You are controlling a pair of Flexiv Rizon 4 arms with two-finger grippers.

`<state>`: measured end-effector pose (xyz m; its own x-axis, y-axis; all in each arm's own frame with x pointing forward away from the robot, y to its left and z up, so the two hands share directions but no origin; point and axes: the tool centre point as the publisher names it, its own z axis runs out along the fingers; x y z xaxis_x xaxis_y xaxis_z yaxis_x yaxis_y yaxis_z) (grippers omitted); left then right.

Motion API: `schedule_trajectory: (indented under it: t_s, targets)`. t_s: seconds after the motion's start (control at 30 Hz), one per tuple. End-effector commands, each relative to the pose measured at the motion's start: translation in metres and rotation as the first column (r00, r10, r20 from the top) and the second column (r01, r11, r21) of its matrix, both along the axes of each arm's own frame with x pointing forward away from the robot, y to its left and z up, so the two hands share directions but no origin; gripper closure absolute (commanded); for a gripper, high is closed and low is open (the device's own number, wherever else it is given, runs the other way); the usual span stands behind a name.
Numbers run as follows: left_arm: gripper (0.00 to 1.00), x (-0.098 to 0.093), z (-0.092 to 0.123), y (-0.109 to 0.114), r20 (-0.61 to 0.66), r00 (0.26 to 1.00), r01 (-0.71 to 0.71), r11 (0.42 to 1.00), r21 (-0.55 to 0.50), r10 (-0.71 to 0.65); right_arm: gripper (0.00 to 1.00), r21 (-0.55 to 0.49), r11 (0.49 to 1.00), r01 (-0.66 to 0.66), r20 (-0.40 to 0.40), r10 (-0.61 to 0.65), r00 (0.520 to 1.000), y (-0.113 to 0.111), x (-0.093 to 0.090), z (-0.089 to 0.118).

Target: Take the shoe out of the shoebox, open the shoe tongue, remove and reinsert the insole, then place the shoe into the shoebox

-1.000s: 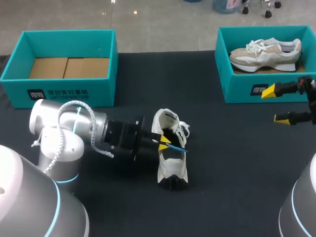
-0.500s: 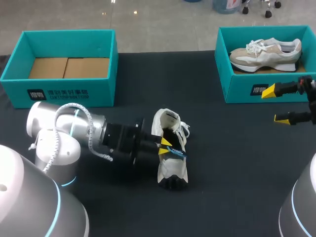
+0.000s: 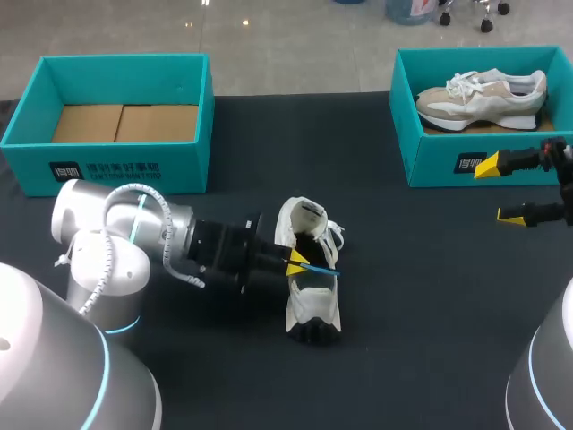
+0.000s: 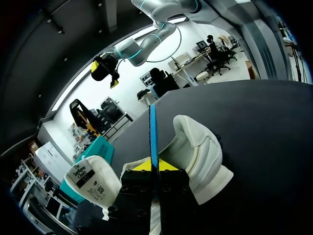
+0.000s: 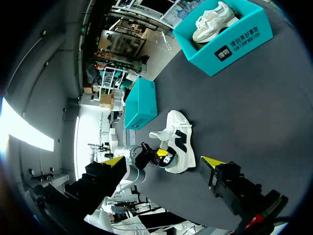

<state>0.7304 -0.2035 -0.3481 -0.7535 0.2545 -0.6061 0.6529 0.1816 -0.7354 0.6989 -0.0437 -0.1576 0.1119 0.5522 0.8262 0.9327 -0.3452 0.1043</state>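
A white shoe (image 3: 309,300) with black panels lies mid-table, heel toward the front edge. My left gripper (image 3: 298,262) reaches across its opening and is shut on a thin blue insole (image 3: 322,267). In the left wrist view the insole (image 4: 153,132) stands edge-on out of the gripper (image 4: 155,165), with the padded heel collar (image 4: 195,149) to one side and the folded-back tongue (image 4: 90,178) to the other. My right gripper (image 3: 499,190) hangs open at the right, in front of the right shoebox (image 3: 448,163). The right wrist view shows the shoe (image 5: 178,142) far ahead of its gripper (image 5: 161,162).
An empty teal shoebox (image 3: 116,61) with a cardboard floor stands at the back left. The right shoebox holds a second, beige and white shoe (image 3: 479,97). Dark table surface surrounds the shoe on all sides.
My left gripper shifted slightly toward the shoe's heel, then came back, and its fingers closed tighter on the blue insole. The right arm has not moved.
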Motion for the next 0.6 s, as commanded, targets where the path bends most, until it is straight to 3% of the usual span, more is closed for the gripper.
schedule_trajectory:
  t_s: [0.03, 0.1, 0.13, 0.17, 0.2, 0.33, 0.6]
  targets:
    - [1.00, 0.007, -0.005, -0.005, -0.008, 1.000, 0.000, 1.000, 0.006, 0.000, 0.00, -0.003, 1.000, 0.003, -0.002, -0.003, 1.000, 0.001, -0.001, 0.000]
    - [1.00, 0.006, -0.004, -0.004, -0.010, 1.000, -0.002, 1.000, 0.003, 0.002, 0.00, -0.003, 1.000, 0.003, -0.002, -0.003, 1.000, 0.001, -0.001, 0.000]
    - [0.90, 0.004, -0.002, -0.003, -0.010, 1.000, -0.003, 1.000, 0.002, 0.003, 0.00, -0.003, 1.000, 0.003, -0.002, -0.003, 1.000, 0.001, -0.001, 0.000]
    - [0.67, 0.003, 0.000, -0.002, -0.010, 1.000, -0.004, 1.000, 0.000, 0.004, 0.00, -0.003, 1.000, 0.003, -0.002, -0.003, 1.000, 0.001, -0.001, 0.000]
    - [0.63, 0.001, 0.001, -0.001, -0.010, 1.000, -0.004, 1.000, -0.004, 0.004, 0.00, -0.003, 1.000, 0.003, -0.002, -0.003, 1.000, 0.001, -0.001, 0.000]
    - [0.61, -0.006, 0.010, 0.002, -0.006, 1.000, 0.004, 1.000, -0.024, -0.004, 0.00, -0.003, 1.000, 0.003, -0.002, -0.003, 1.000, 0.001, -0.001, 0.000]
    - [0.71, -0.016, 0.016, -0.001, 0.006, 1.000, 0.029, 0.999, -0.036, -0.029, 0.00, -0.003, 1.000, 0.003, -0.002, -0.003, 1.000, 0.001, -0.001, 0.000]
